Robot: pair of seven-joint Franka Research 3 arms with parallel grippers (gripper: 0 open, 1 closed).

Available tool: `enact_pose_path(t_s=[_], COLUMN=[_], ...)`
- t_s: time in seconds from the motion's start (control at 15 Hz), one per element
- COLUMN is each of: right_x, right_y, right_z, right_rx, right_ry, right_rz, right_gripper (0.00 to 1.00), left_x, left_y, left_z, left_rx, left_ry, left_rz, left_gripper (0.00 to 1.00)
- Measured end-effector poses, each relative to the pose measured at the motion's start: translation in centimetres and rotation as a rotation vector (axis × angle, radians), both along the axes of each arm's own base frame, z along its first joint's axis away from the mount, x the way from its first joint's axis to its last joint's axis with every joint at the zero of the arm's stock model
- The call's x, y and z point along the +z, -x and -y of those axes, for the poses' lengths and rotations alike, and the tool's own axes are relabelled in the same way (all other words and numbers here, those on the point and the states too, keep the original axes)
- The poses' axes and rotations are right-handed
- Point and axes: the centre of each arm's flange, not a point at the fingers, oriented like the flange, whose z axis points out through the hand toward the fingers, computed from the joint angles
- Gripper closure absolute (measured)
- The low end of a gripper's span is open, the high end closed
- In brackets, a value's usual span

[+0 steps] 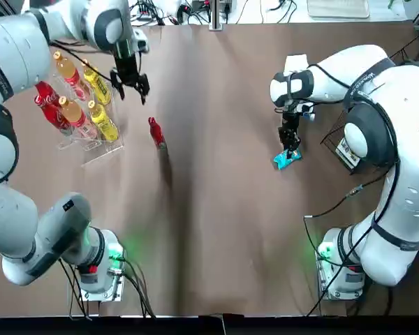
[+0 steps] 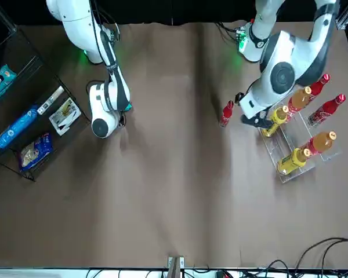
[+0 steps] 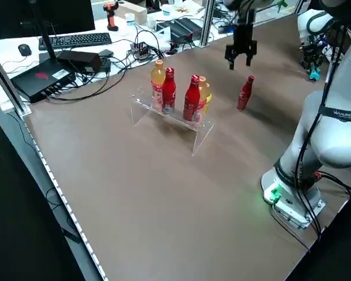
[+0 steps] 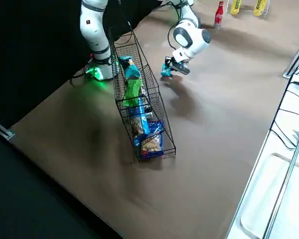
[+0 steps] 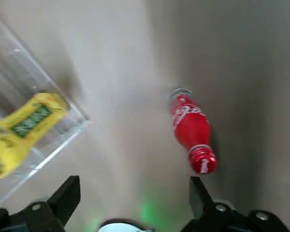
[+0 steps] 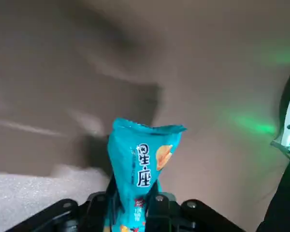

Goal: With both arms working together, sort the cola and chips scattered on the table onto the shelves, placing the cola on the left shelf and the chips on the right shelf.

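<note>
Your right end effector has its fingers closed around a cyan-blue chip packet, held above the counter between the black wire rack and the middle. Your left end effector is open, its fingers well apart, over the counter between the clear rack and the loose cola bottle.

That bottle stands by itself on the counter, to the right of the clear rack; two more red colas are already in it, among the orange-capped bottles and yellow bottles. In the wire rack you have a green packet and another cyan packet, along with dark blue bags.

Expect the packet to be light and puffy, its film slick and its contents brittle. You want just enough squeeze on its lower part to stop it sliding; more could crush the chips. Carry it next to the wire rack and mind the thin bars, which could snag the crimped end.

The bottle should be stiffer, heavier if full, smooth and easily tipped. Centre your fingers on it before closing, and take the body below the neck rather than the cap.
</note>
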Motion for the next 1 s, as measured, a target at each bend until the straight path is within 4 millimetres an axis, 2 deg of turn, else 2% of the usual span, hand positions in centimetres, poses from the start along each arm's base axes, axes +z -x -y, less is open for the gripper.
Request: enact_pose_path(t_s=[0.2, 0.33, 0.47, 0.67, 0.73, 0.8, 0.93, 1.0], right_x=[0.7, 3.0, 7.5, 15.9, 18.2, 20.0, 23.7, 25.7], right_y=[-0.4, -2.0, -4.8, -9.2, -10.1, -10.6, -11.0, -11.2], right_z=[0.0, 0.3, 1.7, 4.9, 6.3, 7.8, 10.7, 12.0], right_rx=[-0.003, 0.005, 0.053, 0.114, 0.135, 0.158, 0.199, 0.205], right_ry=[-0.003, 0.004, 0.054, 0.094, 0.101, 0.108, 0.089, 0.07], right_rz=[-0.025, -0.067, -0.114, -0.126, -0.136, -0.152, -0.186, -0.186], right_gripper=[0.78, 0.78, 0.78, 0.78, 0.78, 0.78, 0.78, 0.78], left_x=[-2.3, -2.8, -3.1, -4.0, -4.3, -4.6, -4.8, -5.0], left_y=[1.4, 2.3, 2.6, 3.0, 3.2, 3.4, 3.6, 3.7], left_z=[2.4, 4.3, 5.1, 5.3, 5.4, 5.5, 5.5, 5.5], left_rx=[0.047, 0.069, 0.081, 0.09, 0.088, 0.091, 0.095, 0.095], left_ry=[0.005, 0.006, 0.012, 0.023, 0.025, 0.024, 0.021, 0.018], left_rz=[0.024, 0.054, 0.076, 0.098, 0.102, 0.102, 0.1, 0.096], left_gripper=[0.01, 0.02, 0.04, 0.09, 0.15, 0.15, 0.29, 0.29])
